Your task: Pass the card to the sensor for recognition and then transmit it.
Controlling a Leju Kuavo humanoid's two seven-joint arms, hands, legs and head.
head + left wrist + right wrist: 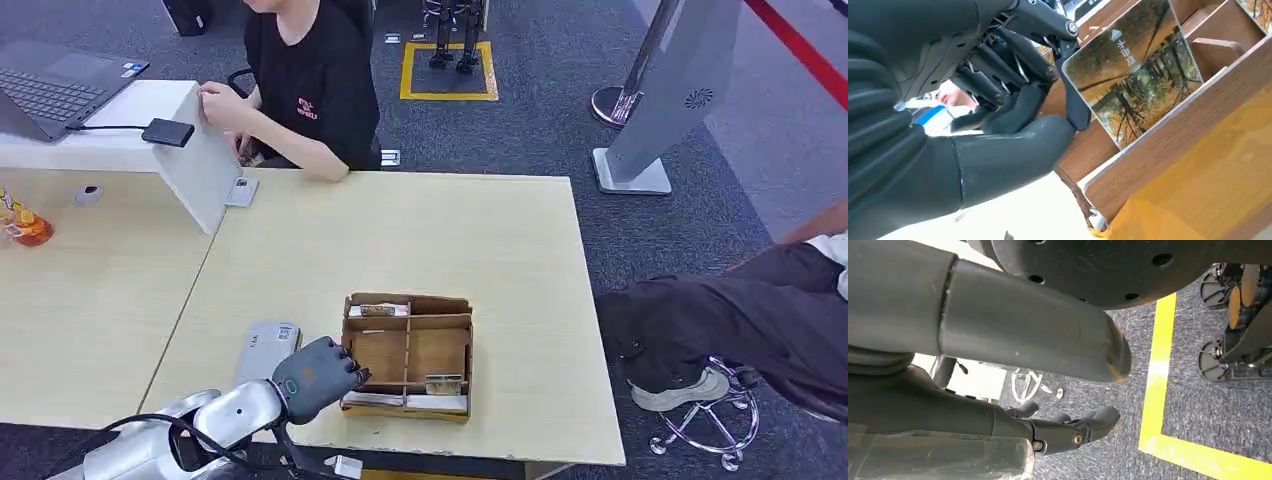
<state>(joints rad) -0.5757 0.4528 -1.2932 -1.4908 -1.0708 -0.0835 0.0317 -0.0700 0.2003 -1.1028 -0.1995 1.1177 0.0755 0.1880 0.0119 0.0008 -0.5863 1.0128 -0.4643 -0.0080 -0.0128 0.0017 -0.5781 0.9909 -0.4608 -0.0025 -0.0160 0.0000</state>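
Note:
A brown compartment box sits near the table's front edge, with cards lying in some of its compartments. My left hand is at the box's left wall. In the left wrist view, my left hand is closed beside a card with a forest picture, not holding it. The card stands tilted inside a compartment of the box. A grey sensor lies flat on the table just left of the box. My right hand hangs over the carpet, holding nothing, with its fingers loosely apart.
A person in black sits at the table's far side behind a white panel. A laptop and a black reader are at the far left. Another person's legs are right of the table.

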